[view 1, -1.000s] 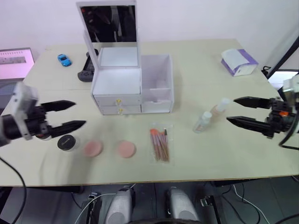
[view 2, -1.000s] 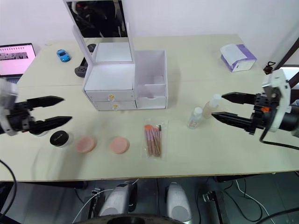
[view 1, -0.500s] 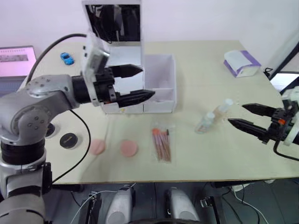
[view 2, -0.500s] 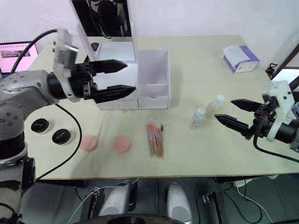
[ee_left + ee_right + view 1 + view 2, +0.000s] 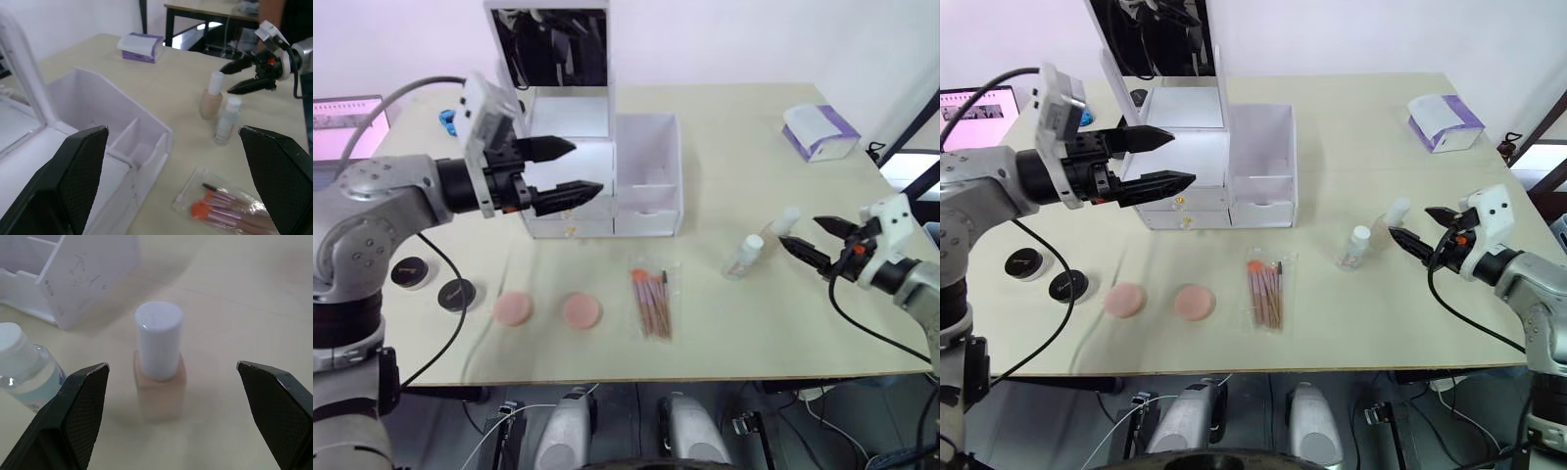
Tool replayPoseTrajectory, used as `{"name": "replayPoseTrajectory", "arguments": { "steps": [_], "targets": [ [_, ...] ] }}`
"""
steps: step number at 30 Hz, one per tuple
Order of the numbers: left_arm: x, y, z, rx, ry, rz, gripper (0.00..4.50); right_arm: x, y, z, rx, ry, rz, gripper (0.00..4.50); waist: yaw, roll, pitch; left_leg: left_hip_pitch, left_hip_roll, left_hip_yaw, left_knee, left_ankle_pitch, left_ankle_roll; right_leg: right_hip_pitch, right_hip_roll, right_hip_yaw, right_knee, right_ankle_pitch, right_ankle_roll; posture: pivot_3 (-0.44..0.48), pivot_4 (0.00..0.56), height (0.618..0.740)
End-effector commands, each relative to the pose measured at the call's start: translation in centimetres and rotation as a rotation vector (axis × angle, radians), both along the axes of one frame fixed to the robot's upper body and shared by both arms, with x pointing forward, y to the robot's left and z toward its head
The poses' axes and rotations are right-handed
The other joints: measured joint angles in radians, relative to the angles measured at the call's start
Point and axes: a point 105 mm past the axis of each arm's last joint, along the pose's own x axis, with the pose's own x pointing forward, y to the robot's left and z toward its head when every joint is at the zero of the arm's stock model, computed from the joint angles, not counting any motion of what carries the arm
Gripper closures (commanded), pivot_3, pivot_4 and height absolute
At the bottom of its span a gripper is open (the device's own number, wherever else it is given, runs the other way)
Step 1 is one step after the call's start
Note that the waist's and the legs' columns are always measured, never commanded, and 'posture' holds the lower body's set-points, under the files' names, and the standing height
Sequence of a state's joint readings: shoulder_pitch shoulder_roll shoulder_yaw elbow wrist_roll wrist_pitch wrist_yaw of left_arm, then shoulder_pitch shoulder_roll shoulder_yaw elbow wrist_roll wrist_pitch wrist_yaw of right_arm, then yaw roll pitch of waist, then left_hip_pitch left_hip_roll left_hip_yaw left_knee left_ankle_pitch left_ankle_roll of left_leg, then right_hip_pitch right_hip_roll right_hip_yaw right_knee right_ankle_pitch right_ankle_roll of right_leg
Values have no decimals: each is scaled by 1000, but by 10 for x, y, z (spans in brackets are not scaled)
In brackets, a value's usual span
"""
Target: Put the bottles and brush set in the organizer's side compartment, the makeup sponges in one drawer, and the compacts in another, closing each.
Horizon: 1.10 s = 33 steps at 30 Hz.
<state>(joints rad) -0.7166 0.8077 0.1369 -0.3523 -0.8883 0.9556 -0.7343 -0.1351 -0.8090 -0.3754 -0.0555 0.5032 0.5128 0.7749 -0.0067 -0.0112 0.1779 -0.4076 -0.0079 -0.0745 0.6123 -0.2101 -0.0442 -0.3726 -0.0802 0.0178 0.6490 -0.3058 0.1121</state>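
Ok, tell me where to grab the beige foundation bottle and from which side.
Grip the foundation bottle across its square lower body, coming in level from the right tool's side. It stands upright, its flat sides suit the open fingers, and the clear bottle crowds the other side.

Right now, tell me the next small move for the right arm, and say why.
Probably ease the right gripper forward around the foundation bottle and close on it. The gripper is open, the upright bottle stands centred between its fingers in the wrist view, not yet touched. The clear bottle stands close beside it, so go straight in. The organizer side compartment stands open to receive it.
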Motion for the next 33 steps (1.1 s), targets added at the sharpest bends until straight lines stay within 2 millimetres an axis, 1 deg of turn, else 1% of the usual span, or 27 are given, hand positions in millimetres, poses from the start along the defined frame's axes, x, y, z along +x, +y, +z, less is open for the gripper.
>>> {"name": "replayPoseTrajectory", "arguments": {
  "steps": [1,3,5,6,8,11,14,17,18,19,21,22,23,29,31,33],
  "targets": [
    [-12,-11,7,-6,-34,-61,0,3,0,11,-14,-58,4,65,-3,0,0,0,0,0,0,0,0,0,0,0,0,0,0,0,150,740],
    [-20,-17,-3,7,-9,-109,0,4,3,9,-12,-60,16,65,-6,0,0,0,0,0,0,0,0,0,0,0,0,0,0,0,150,740],
    [-31,-20,-19,40,24,-162,0,7,6,6,-5,-56,23,65,-12,0,0,0,0,0,-1,0,0,0,0,1,0,0,0,0,150,740],
    [-35,-21,-24,46,33,-176,0,8,7,5,-1,-55,25,65,-15,1,0,1,0,1,-1,0,0,0,0,1,1,0,0,0,150,740],
    [-33,-20,-26,35,34,-159,0,10,9,5,4,-59,33,65,-12,1,0,2,2,1,-2,0,0,-1,2,2,1,0,0,0,150,740],
    [-30,-18,-31,66,26,-131,0,15,12,5,2,-63,44,65,-8,1,0,1,2,1,-1,0,0,-1,2,1,2,0,-1,0,150,740],
    [-30,-19,-30,55,27,-132,0,18,17,4,14,-67,66,65,-5,1,0,1,1,1,0,0,0,0,2,2,1,0,-1,0,150,740],
    [-28,-17,-30,63,22,-110,0,23,23,7,40,-82,83,892,-6,1,0,1,1,1,0,0,0,0,1,1,1,0,-1,0,150,740],
    [-27,-16,-30,64,22,-105,0,24,25,7,45,-84,87,1255,-7,1,0,1,1,1,0,0,0,0,1,1,1,0,-1,0,150,740],
    [-27,-16,-31,65,22,-104,0,25,25,7,45,-82,87,1870,-7,1,0,1,1,1,0,0,0,-1,1,1,1,0,-1,0,150,740],
    [-27,-16,-31,66,21,-101,0,25,25,2,42,-65,82,2909,-7,1,0,1,1,1,0,0,0,-1,1,1,1,0,-1,0,150,740],
    [-27,-16,-31,67,19,-98,0,25,23,-1,41,-60,75,3378,-7,1,0,1,1,1,0,0,0,-1,1,1,1,0,-1,0,150,740],
    [-27,-16,-31,67,18,-96,0,24,23,-2,41,-58,71,3702,-7,1,0,1,1,1,0,0,0,0,1,1,1,0,-1,0,150,740],
    [-27,-15,-31,68,15,-87,0,20,18,5,50,-85,51,3696,-5,1,0,1,1,1,0,0,0,0,1,1,1,0,-1,0,150,740],
    [-26,-14,-31,68,16,-83,0,20,21,15,67,-116,65,3696,-6,1,0,1,1,1,0,0,0,0,1,1,1,0,-1,0,150,740],
    [-23,-11,-32,61,15,-68,0,20,32,33,49,-156,123,3696,-7,1,0,1,1,1,0,0,0,0,1,1,1,0,-1,0,150,740]
  ]
}}
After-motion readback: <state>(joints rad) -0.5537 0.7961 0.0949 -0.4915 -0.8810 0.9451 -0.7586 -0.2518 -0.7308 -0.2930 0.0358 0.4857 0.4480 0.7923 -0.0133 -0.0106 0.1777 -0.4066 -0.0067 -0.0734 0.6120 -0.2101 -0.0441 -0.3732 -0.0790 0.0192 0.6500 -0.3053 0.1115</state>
